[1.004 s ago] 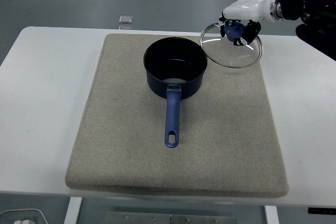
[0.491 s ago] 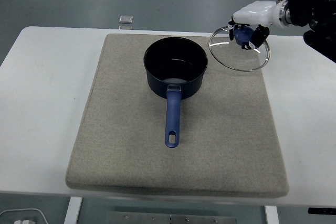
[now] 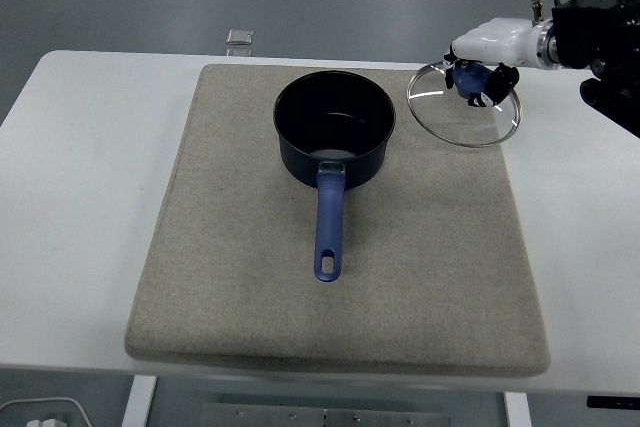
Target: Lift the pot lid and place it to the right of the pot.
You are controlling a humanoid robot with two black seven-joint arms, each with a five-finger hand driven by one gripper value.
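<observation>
Lighting: bright, even, overhead. Shadows: soft, faint beneath the pot [image 3: 334, 139]. Glare: white streaks on the glass lid [image 3: 465, 105], near the mat's [image 3: 250, 277] far right corner. Focus: sharp throughout.

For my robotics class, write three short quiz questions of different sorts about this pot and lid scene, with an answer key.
1. True or false: the glass lid sits on the pot.
2. Multiple choice: the right hand grips the lid by A) its metal rim, B) its blue knob, C) the glass.
3. Short answer: toward which edge of the grey mat does the pot's blue handle point?

Key
1. False: the pot is open, and the lid is held to its right, over the mat's far right corner.
2. B.
3. The near edge, toward the robot.
</observation>
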